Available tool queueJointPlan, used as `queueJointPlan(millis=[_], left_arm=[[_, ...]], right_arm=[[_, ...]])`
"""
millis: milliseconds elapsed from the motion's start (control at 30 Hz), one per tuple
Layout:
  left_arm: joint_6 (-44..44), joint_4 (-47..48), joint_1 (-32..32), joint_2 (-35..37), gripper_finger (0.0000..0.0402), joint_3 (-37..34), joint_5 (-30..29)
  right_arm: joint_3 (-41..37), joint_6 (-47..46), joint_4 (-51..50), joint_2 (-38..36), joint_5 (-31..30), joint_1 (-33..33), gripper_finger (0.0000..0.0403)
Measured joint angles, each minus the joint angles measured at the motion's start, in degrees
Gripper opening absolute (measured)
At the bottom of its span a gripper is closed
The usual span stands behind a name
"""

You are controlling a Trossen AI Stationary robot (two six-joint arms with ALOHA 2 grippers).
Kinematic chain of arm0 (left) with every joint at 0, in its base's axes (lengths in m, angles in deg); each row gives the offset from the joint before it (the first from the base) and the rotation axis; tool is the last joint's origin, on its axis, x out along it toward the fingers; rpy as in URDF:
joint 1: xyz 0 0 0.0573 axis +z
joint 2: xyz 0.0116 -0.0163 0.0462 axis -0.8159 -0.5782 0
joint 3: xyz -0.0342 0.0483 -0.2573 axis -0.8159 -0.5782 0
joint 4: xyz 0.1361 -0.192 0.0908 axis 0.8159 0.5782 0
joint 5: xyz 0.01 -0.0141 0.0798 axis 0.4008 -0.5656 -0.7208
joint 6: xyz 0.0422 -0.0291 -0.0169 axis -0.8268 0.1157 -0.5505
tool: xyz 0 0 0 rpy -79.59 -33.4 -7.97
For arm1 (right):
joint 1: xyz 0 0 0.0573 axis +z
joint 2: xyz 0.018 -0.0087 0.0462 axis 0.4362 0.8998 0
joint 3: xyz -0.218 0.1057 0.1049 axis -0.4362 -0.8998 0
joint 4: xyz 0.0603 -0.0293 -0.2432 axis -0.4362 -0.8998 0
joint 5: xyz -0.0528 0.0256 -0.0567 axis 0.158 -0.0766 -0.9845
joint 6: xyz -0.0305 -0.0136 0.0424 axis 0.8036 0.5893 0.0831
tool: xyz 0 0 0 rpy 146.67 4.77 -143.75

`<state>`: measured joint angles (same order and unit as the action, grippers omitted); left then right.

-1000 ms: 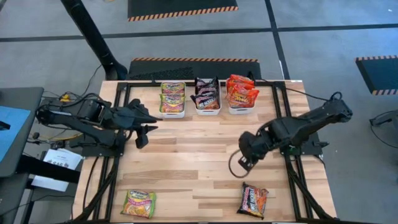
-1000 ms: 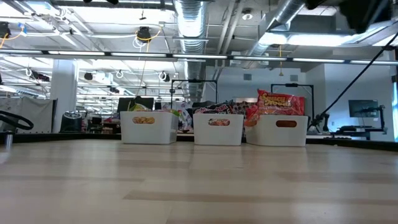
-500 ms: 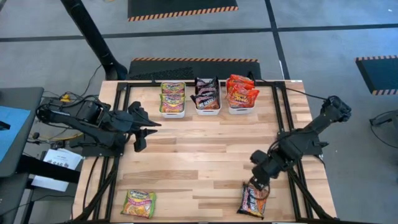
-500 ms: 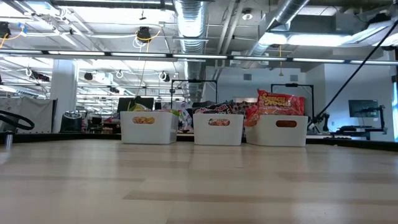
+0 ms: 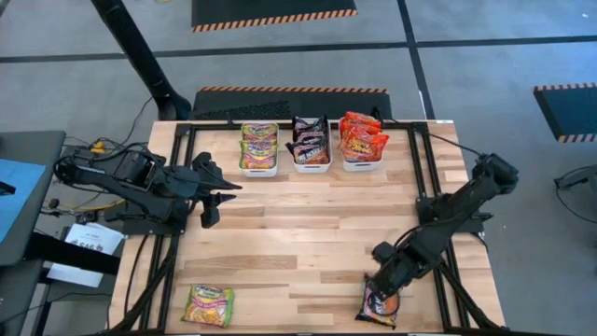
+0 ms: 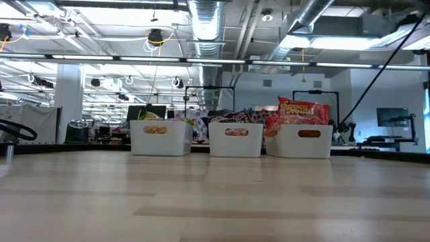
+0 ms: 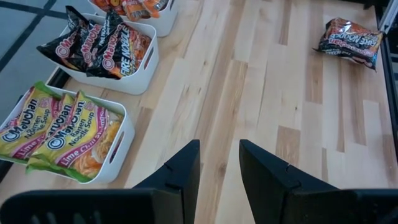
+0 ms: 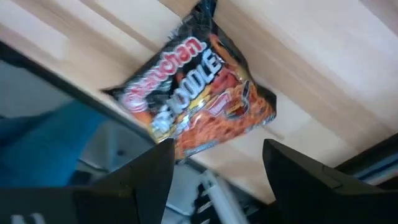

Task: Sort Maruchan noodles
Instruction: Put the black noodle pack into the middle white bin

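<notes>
We are on the pickup step: our right gripper point(image 5: 381, 301) hovers over the dark noodle packet point(image 5: 378, 303) at the desk's point(image 5: 298, 233) five o'clock edge, fingers spread wide and holding nothing. Next we need to lower and close on it, probably bound for the middle bin point(image 5: 311, 149) at twelve o'clock. Our left gripper point(image 5: 216, 189) waits at nine o'clock, fingers partly open, empty. A green packet point(image 5: 207, 305) lies at seven o'clock.

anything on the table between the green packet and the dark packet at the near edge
Nothing. In the high view, the stretch of wood between the green-yellow packet and the dark packet is bare; the open right gripper hangs just over the dark one.
</notes>
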<state>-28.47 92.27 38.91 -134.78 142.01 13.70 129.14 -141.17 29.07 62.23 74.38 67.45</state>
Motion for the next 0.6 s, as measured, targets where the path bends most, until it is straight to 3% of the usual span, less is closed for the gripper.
queueJointPlan(millis=[133,300,600], left_arm=[[0.0,-0.13,0.0,0.0,0.01,0.0,0.0],[0.0,-0.14,0.0,-0.02,0.01,0.0,0.0],[0.11,-0.14,0.0,-0.02,0.01,0.0,0.0]], right_arm=[[-0.04,4.85,2.74,4.82,4.68,-0.48,0.0271],[-0.04,8.83,9.03,9.99,5.47,-0.89,0.0271],[0.04,8.89,11.41,16.94,9.02,-0.92,0.0271]])
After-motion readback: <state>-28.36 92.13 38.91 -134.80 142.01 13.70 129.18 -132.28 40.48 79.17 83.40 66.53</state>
